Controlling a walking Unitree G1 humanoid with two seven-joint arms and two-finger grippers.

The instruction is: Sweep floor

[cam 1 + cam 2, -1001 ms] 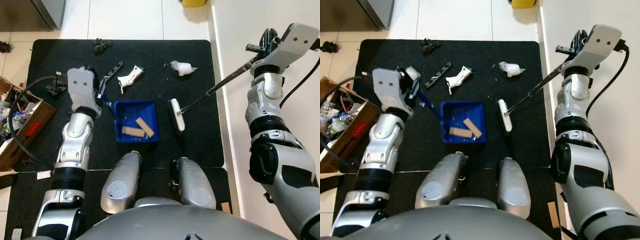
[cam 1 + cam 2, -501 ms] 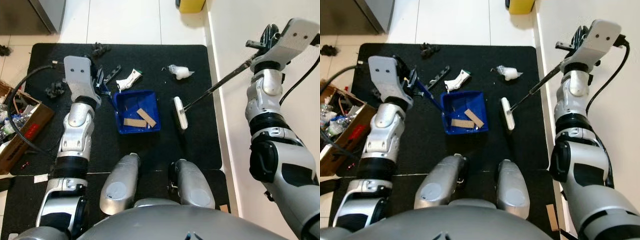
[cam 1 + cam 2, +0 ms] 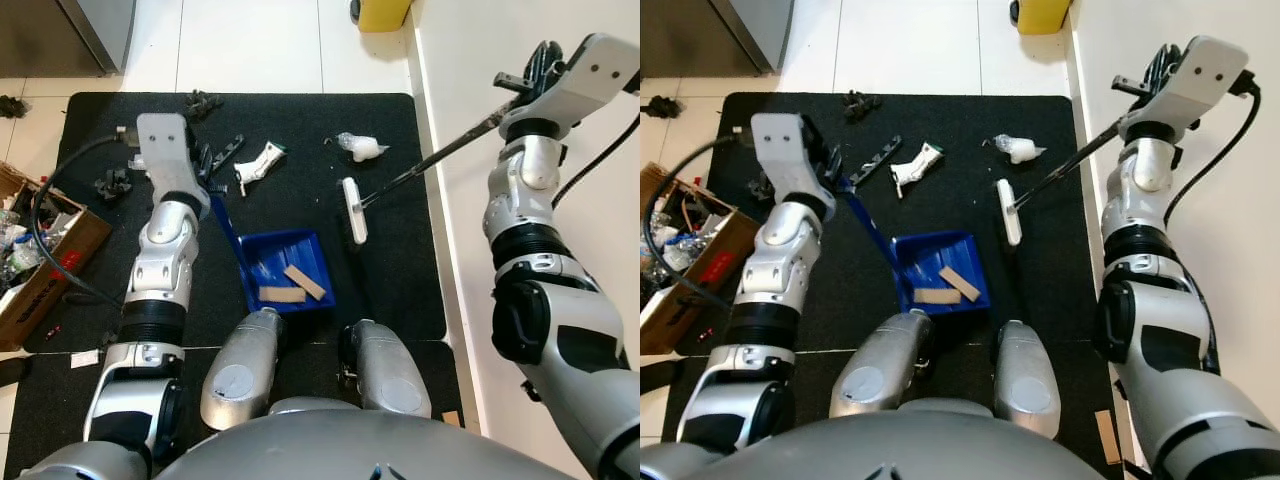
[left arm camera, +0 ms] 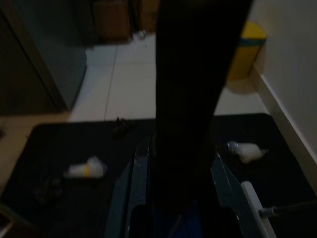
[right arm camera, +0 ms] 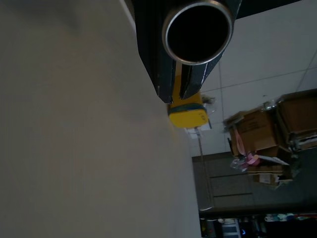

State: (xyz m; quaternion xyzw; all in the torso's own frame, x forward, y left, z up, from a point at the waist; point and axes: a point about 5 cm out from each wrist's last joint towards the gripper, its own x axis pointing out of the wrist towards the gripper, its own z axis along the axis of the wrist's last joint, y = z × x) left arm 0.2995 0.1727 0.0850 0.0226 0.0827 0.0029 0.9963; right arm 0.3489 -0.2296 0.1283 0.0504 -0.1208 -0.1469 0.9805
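On the black mat, the blue dustpan lay just ahead of the robot's knees with two wooden strips inside. The left gripper was clamped on the dustpan's handle; the right gripper gripped the broom's metal pole. The white broom head rested beside the dustpan (a white wrapper and crumpled plastic lay farther out).
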